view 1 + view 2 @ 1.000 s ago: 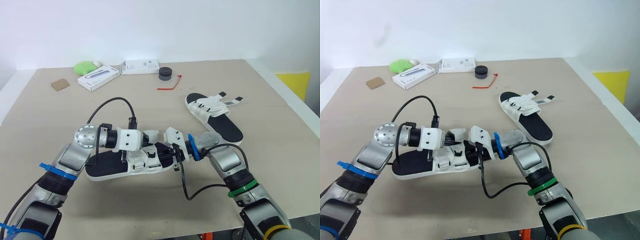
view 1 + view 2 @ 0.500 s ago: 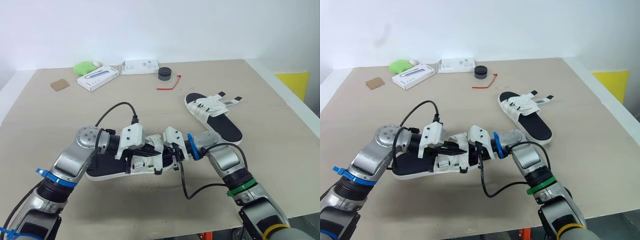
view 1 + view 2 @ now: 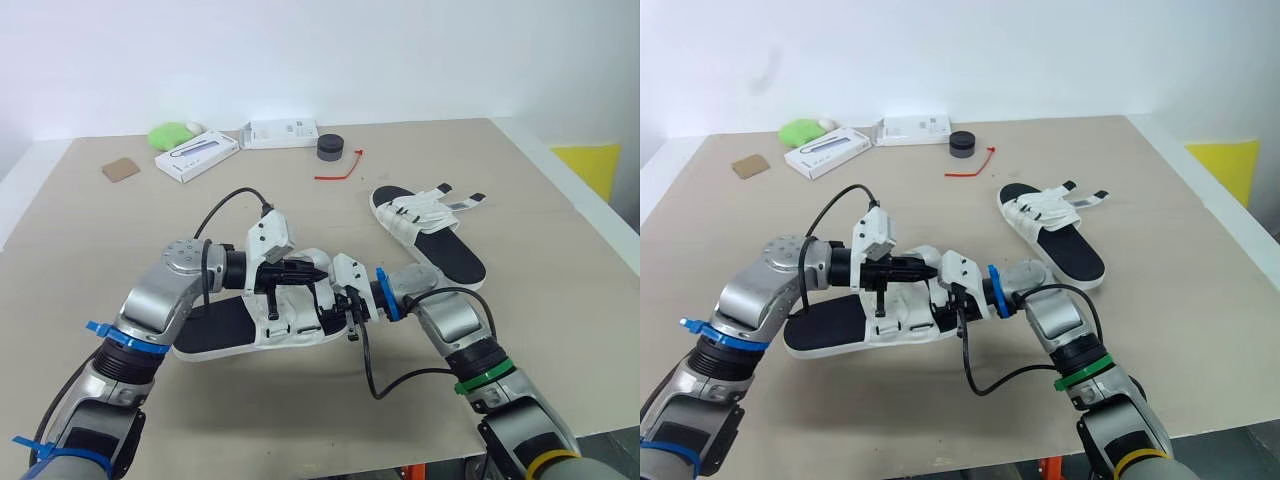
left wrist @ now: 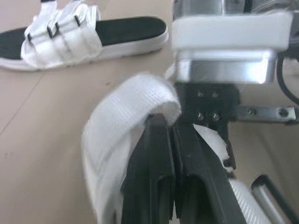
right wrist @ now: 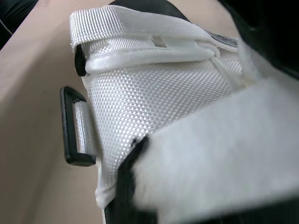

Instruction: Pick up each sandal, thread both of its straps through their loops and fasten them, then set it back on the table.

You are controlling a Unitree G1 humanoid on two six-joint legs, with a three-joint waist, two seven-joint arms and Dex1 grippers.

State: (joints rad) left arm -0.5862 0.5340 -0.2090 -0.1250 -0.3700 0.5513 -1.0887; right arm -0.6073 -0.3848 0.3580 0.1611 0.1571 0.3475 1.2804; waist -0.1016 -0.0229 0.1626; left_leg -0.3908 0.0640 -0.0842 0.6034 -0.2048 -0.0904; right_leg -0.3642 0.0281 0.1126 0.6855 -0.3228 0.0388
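Left gripper pinching strap of near sandal; right gripper at same sandal.

Near sandal (image 3: 215, 330) sits at the front of the counter (image 3: 560, 300), between the two arms, black footbed up, white upper toward the robot's right. Left gripper (image 3: 318, 268) is narrow, its black fingers (image 4: 156, 158) pressed nearly together with a white strap (image 4: 121, 116) folded over their tips; the strap arcs up above the upper. Right gripper (image 3: 343, 303) is against the upper from the opposite side, just beside the left gripper; cannot tell its grip. Right wrist view: white webbing with a black loop (image 5: 74, 135) at its edge. Far sandal (image 3: 452, 256) lies flat, well apart to the right rear, strap ends sticking out sideways.
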